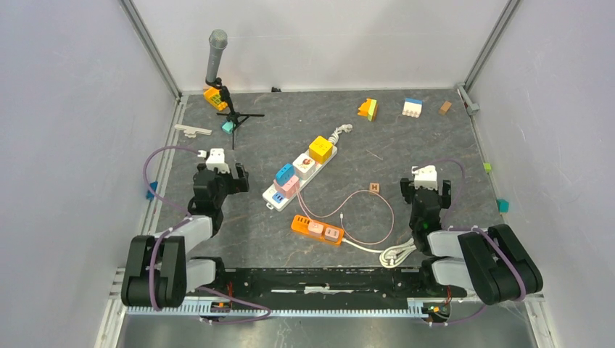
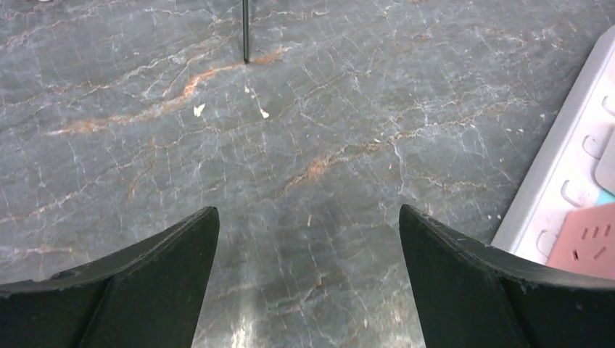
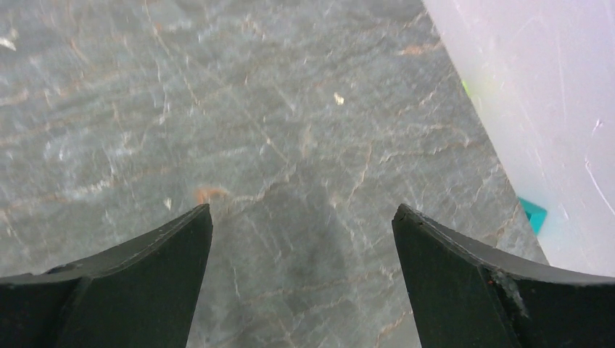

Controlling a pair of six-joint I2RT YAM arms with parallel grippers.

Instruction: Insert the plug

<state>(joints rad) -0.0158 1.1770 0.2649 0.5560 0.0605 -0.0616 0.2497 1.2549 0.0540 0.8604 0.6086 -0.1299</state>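
**Plug lay by the right arm, both grippers spread over bare table**

The white plug (image 1: 392,255) lay on the table at the lower right of the top view, just beside the right arm's base, with its white cord bunched around it and running left to an orange power strip (image 1: 317,229). A thin pink cable (image 1: 391,214) looped above that strip, and a small wooden cube (image 1: 374,188) sat just above the loop.

Up and to the left, at the middle of the frame, a white power strip (image 1: 271,202) lay diagonally. Yellow (image 1: 320,149), white, blue (image 1: 285,174) and pink blocks sat on its sockets.

The orange strip and the pink loop lay between the plug and the white strip.

The left gripper (image 2: 308,217) had its fingers spread wide with nothing between them, the white strip at the right edge of its view. The right gripper (image 3: 301,214) was likewise spread and held nothing.

Along the far edge stood a microphone (image 1: 216,54) on a tripod, with toy bricks (image 1: 413,107) scattered near it.
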